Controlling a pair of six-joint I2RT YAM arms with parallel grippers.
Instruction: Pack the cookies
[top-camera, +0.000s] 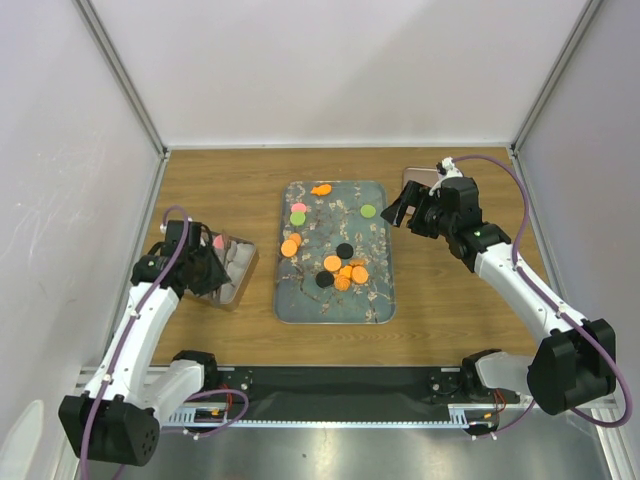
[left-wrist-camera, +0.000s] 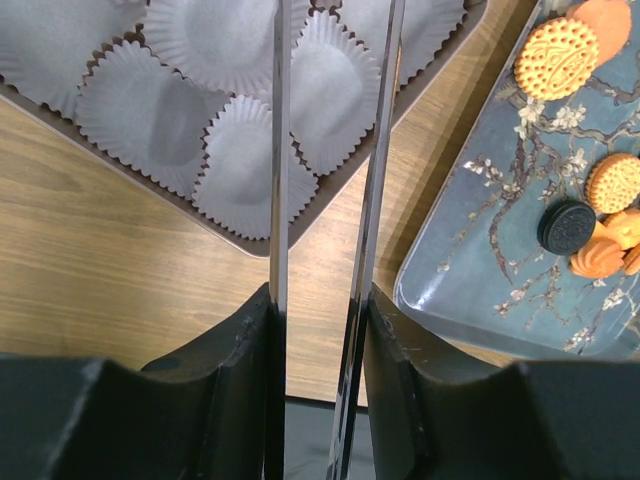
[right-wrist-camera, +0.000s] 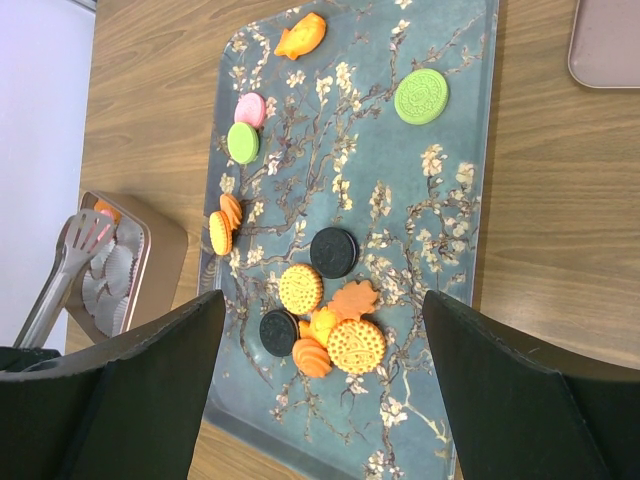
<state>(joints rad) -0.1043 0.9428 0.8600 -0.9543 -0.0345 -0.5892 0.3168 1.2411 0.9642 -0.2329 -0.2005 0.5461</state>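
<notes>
We judge the packing to be at an early stage: nearly all the cookies (right-wrist-camera: 355, 345) lie on the floral tray (right-wrist-camera: 465, 230) in the middle of the table (top-camera: 220, 180). A cluster of orange and black ones sits toward its near end, a green one (right-wrist-camera: 421, 96) alone on its right side, a pink and green pair on its left side, and the irregular orange piece (right-wrist-camera: 301, 36) at its far end. Left of the tray stands the box (right-wrist-camera: 165, 262) lined with white paper cups (left-wrist-camera: 170, 110), most of them empty as far as we can see. Our left gripper (left-wrist-camera: 318, 330) is closed narrow on a pair of metal tongs (left-wrist-camera: 280, 160), which hang over the box. In the right wrist view something pink shows at the tongs' head, but we cannot tell whether it is pinched or lies in a cup. Our right gripper (top-camera: 404, 209) stands wide with nothing in it, near the tray's far right corner. So the step in hand looks to us like a drop-off at the box. Next, we think, the tongs must release anything they carry, swing right over the tray and straddle one cookie squarely, an outlying one being easier than those touching in the cluster
</notes>
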